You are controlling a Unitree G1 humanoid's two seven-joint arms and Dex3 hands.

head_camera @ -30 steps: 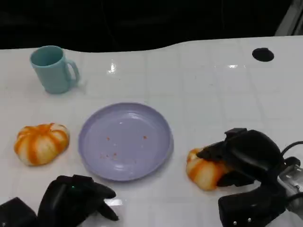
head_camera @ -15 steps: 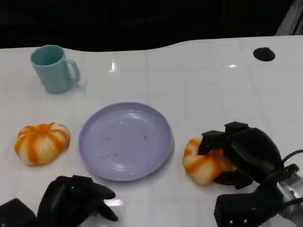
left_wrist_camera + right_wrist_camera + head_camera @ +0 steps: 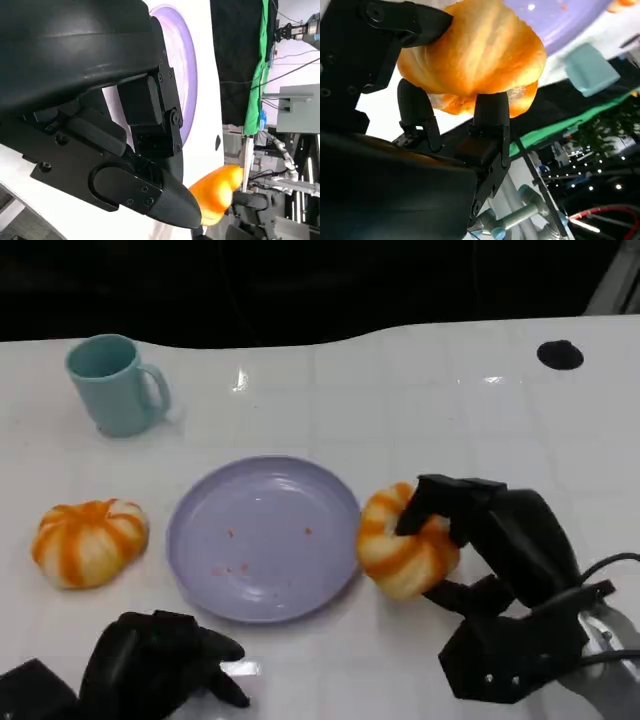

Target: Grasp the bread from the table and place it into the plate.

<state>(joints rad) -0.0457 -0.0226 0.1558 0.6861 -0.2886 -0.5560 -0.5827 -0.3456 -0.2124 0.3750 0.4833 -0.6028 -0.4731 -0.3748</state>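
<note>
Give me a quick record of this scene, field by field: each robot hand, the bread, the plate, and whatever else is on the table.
right robot hand: grips a bread roll beside the plate's right rim
left robot hand: near table edge, holds nothing, fingers curled
plate: purple, a few crumbs, no bread in it
second bread roll: on table, left of plate
mug: teal, upright, far left

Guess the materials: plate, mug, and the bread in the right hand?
Plate: likely glossy lavender plastic or glazed ceramic; it shows soft highlights. Mug: teal, smooth, matte-looking, ceramic or plastic. Bread held by the right hand: orange-and-cream ridged crust; real or a foam replica, can't tell.
</note>
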